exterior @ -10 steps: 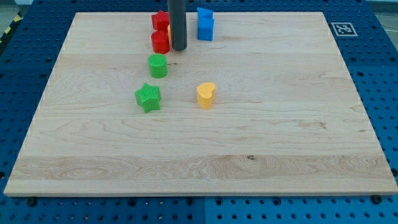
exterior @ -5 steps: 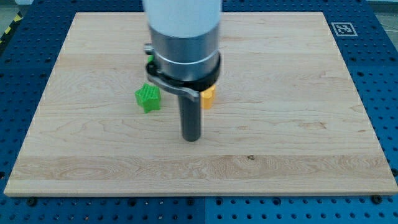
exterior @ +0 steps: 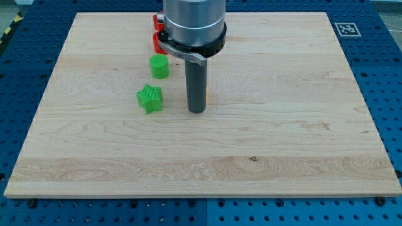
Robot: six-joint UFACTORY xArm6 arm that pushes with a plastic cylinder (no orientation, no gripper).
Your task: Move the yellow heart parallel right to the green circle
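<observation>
My tip (exterior: 196,110) rests on the board just below and in front of the yellow heart (exterior: 207,96), which is almost wholly hidden behind the rod; only a thin yellow sliver shows at the rod's right edge. The green circle (exterior: 159,66) stands up and to the left of the tip. The arm's grey body covers the board's upper middle.
A green star (exterior: 149,98) sits left of the tip, below the green circle. Parts of red blocks (exterior: 156,41) show at the arm body's left edge near the view's top. The blue blocks seen earlier are hidden behind the arm.
The rod came from the top by the red blocks down past the yellow heart, then moved back up; the tip now stands right against the heart's lower side, hiding it.
</observation>
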